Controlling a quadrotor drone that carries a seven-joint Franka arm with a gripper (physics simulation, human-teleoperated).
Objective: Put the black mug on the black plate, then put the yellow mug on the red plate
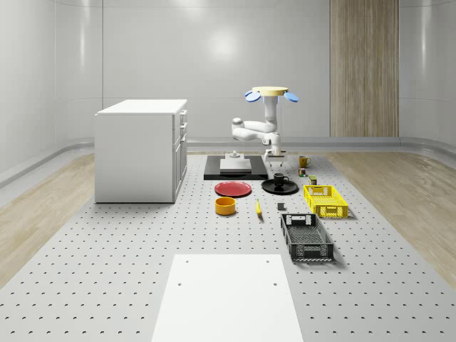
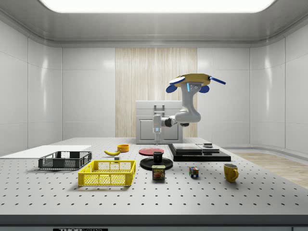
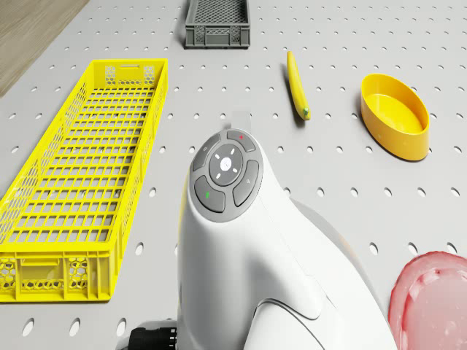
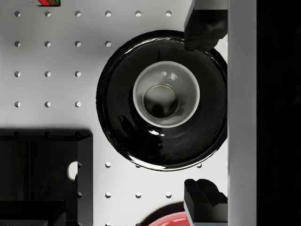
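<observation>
Drone: hovers above the bench's (image 1: pixel 107 271) far end; arm reaching down
End effector (image 4: pixel 205 110): spread wide, holding nothing, above the glossy black mug (image 4: pixel 165 94)
Black mug: upright on round black plate (image 4: pixel 117 103)
Yellow mug (image 2: pixel 231 172): on bench, well apart from red plate (image 1: pixel 233 189)

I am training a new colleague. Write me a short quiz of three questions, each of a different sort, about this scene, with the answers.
1. True or false: the black mug stands on the black plate.
2. Multiple choice: the yellow mug is (A) on the red plate, (B) on the table, apart from both plates, (C) inside the yellow crate.
3. Fill in: the gripper hangs directly above the black ____, and its fingers are ____.

Key: 1 true. 2 B. 3 mug; open.
</observation>
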